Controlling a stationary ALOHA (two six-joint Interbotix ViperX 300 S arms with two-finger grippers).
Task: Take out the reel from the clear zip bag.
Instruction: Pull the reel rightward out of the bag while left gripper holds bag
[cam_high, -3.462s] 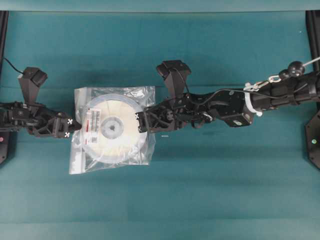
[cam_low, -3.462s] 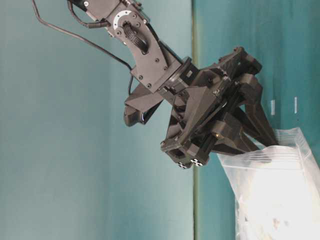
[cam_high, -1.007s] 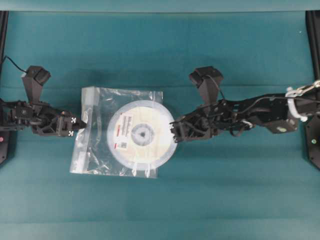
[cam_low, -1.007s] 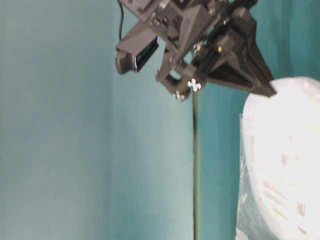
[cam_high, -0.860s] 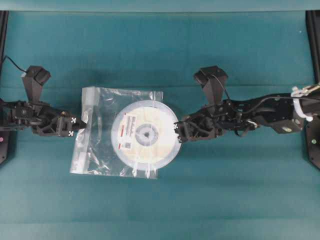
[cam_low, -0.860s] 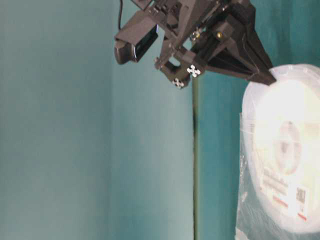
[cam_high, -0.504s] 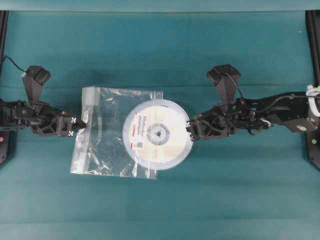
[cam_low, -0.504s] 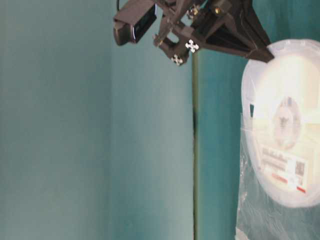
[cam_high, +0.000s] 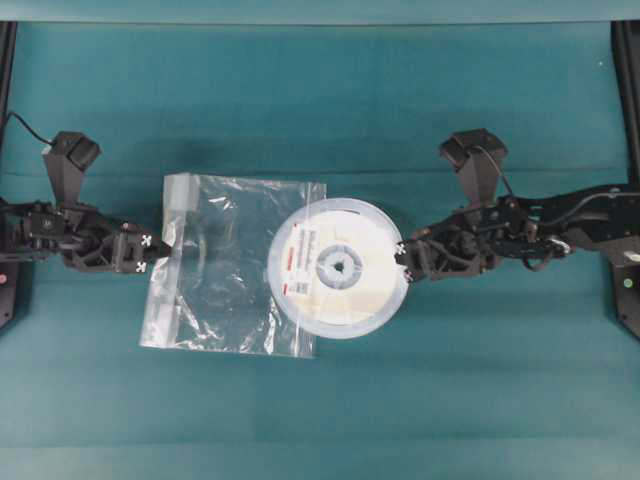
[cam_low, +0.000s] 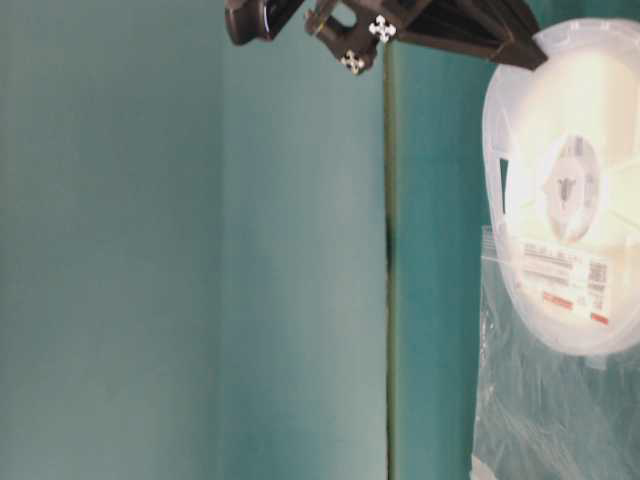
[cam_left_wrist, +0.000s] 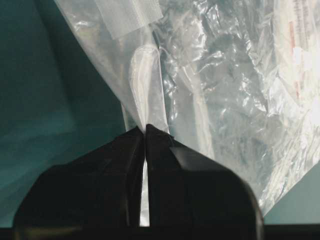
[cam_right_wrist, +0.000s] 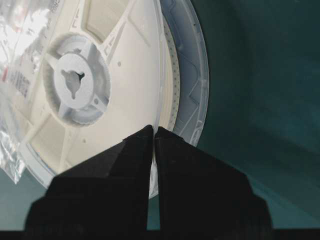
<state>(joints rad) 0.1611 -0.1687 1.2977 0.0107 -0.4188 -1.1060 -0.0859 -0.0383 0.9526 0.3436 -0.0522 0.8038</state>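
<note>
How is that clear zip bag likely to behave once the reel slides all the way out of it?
Probably floppy: the clear zip bag is crinkled thin film, bunching where the left gripper pinches its edge. It looks very light, so it may drag or lift with the reel unless that pinch holds. Emptied, it would likely collapse flat.

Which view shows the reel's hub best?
Right wrist: the reel's hub is close, spokes and centre hole clear. Overhead shows it small; table-level shows it washed out by glare; left wrist doesn't show it.
</note>
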